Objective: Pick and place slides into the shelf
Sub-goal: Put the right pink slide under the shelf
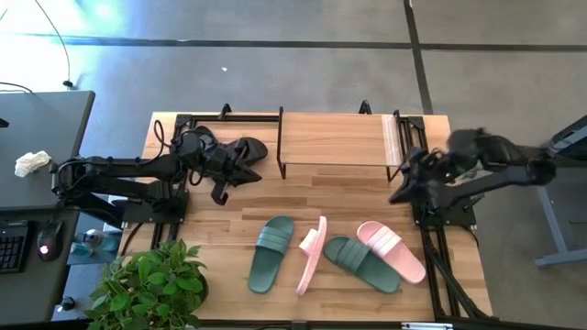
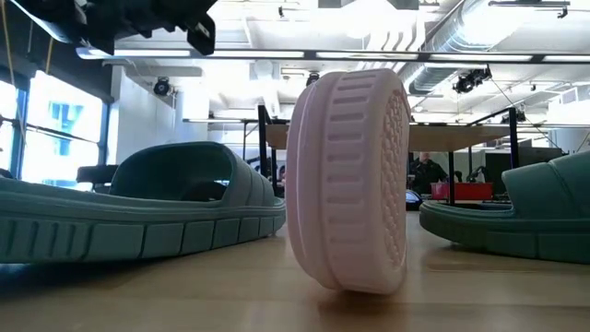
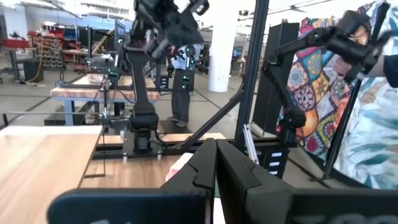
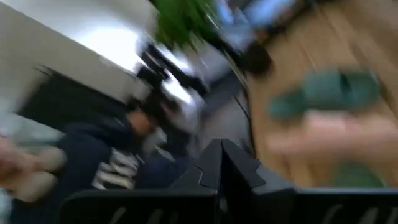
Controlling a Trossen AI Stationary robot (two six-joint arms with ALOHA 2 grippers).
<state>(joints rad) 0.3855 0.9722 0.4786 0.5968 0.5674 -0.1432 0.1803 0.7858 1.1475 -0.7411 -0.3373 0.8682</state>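
Four slides lie on the table's near half: a dark green one, a pale pink one standing on its side edge, and another green one with a pink one lying partly on it. In the low view the pink slide on edge stands between the two green ones. The shelf stands at the far middle with a bare plank top. My left gripper is shut, level, just left of the shelf. My right gripper is shut, raised by the shelf's right end. Neither holds anything.
A dark oval shape lies beside the shelf's left end, close to my left gripper; I cannot tell what it is. A potted plant stands at the near left corner. Black frame rails run along the table's sides. A person stands beyond the table.
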